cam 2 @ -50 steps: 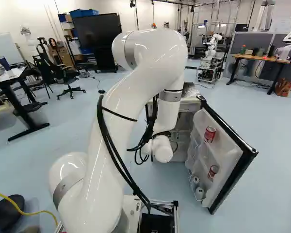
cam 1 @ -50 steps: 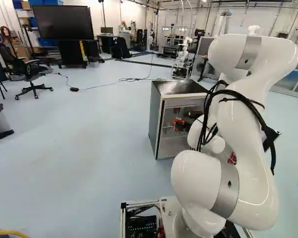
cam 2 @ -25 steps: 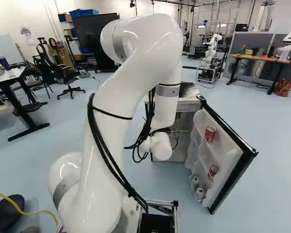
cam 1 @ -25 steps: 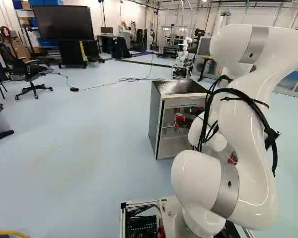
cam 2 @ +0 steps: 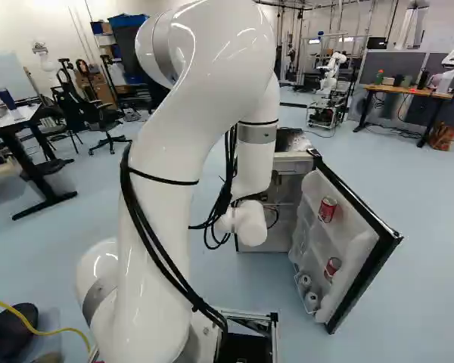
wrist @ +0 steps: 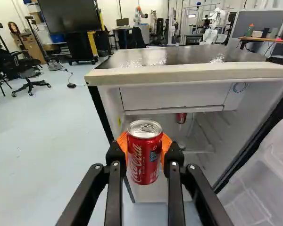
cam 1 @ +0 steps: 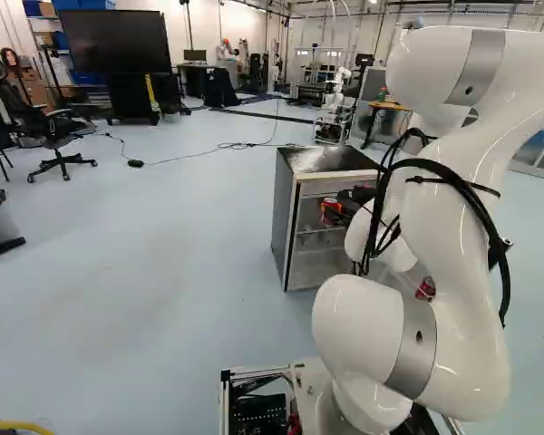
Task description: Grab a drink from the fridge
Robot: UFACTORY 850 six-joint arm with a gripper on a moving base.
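Wrist view gives us the clearest look: our black two-finger gripper (cam 1: 334, 212) has a red, silver-topped aluminium can (wrist: 144, 160) clasped upright between its curved orange pads (wrist: 122, 142), one pressing from each side. We have the drink in front of the open interior of a small white-lined fridge (wrist: 188, 73) with a dark, glossy top, the can's lid sitting lower than the front edge of that top. Behind it, inside the fridge, we can see another red can (wrist: 181, 117) near the underside of a white compartment.

In the right base view our jointed white arm (cam 2: 166, 166), with black cables strapped along it, reaches toward the fridge. Its black-edged white door (cam 2: 365, 284) stands open at the right, and on its inner side we see an upper red can (cam 2: 327, 209), a lower red can (cam 2: 332, 267) and two pale cylindrical containers (cam 2: 311, 301) in the bottom rack. Farther back, another robot (cam 2: 331, 72), white, stands on a wheeled frame, and a black office chair (cam 1: 41, 127) is at the left of the left base view.
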